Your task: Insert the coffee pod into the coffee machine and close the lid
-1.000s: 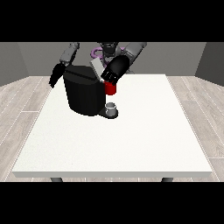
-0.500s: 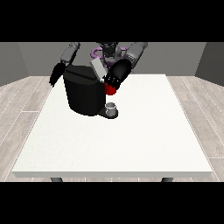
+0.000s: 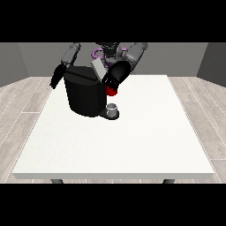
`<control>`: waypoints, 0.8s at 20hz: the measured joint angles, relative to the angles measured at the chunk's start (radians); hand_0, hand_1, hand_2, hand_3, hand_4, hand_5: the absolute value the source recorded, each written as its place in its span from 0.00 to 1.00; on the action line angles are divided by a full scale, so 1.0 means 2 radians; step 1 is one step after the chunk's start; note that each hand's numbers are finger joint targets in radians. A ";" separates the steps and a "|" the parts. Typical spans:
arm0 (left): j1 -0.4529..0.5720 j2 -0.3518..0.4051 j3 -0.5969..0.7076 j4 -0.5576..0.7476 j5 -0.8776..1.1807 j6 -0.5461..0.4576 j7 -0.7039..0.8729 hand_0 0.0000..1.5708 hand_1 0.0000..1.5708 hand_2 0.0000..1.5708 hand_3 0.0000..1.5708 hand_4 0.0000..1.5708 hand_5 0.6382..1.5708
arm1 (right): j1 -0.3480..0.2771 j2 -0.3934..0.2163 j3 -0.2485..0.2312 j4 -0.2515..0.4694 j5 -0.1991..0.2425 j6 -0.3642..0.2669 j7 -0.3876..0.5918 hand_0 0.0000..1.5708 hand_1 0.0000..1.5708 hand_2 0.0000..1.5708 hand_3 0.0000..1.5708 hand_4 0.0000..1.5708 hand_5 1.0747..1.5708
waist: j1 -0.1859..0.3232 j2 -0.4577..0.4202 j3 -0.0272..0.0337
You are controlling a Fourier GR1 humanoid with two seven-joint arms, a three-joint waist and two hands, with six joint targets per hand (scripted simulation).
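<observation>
The black coffee machine stands at the table's far left-middle, with its grey lid tilted up behind its top. The hand at the view's right hovers at the machine's upper right corner, just above a red thing at the machine. I cannot make out how that hand's fingers lie. A small grey thing sits on the machine's base plate below the red thing. The hand at the view's left hangs beside the machine's left side, fingers straight and pointing down, holding nothing.
The white table stretches wide toward the camera and to the right of the machine. The robot's torso stands behind the far edge. Wooden floor surrounds the table.
The hand at the view's right has shifted slightly by the machine's top right corner. The other hand and the machine stand as before.
</observation>
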State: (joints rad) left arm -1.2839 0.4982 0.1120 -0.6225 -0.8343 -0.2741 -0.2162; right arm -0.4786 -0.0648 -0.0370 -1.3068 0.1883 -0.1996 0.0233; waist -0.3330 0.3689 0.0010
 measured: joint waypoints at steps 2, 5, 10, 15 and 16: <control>-0.006 0.000 0.001 -0.004 -0.001 0.002 0.001 0.78 0.78 0.77 0.62 0.00 1.00 | -0.005 -0.004 -0.006 0.006 -0.004 0.003 -0.010 0.00 0.00 0.00 0.00 0.00 1.00 | 0.000 0.006 -0.0002; -0.009 0.002 -0.001 -0.007 -0.005 0.005 -0.009 0.78 0.78 0.75 0.56 0.00 1.00 | -0.013 -0.007 -0.011 0.008 -0.005 0.001 -0.008 0.00 0.00 0.00 0.00 0.07 1.00 | 0.001 0.012 0.0004; -0.011 0.012 -0.012 -0.013 -0.019 0.012 -0.032 0.59 0.59 0.62 0.44 0.00 1.00 | -0.015 -0.011 -0.011 0.007 0.000 0.000 -0.005 0.00 0.00 0.00 0.00 0.09 1.00 | 0.002 0.018 0.0014; -0.008 0.021 -0.017 -0.013 -0.033 0.027 -0.039 0.00 0.00 0.43 0.34 0.00 1.00 | -0.008 -0.009 -0.005 0.002 0.002 0.000 -0.005 0.00 0.00 0.00 0.00 0.10 1.00 | -0.003 0.017 0.0013; -0.008 0.019 -0.020 -0.015 -0.037 0.029 -0.038 0.00 0.00 0.40 0.32 0.00 1.00 | -0.009 -0.006 -0.004 0.004 0.005 -0.004 -0.002 0.00 0.00 0.00 0.00 0.07 1.00 | -0.001 0.017 0.0014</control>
State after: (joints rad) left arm -1.3008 0.5371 0.0721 -0.6515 -0.9085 -0.2162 -0.2916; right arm -0.4958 -0.0778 -0.0442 -1.2986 0.1989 -0.2069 0.0187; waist -0.3344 0.4029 0.0037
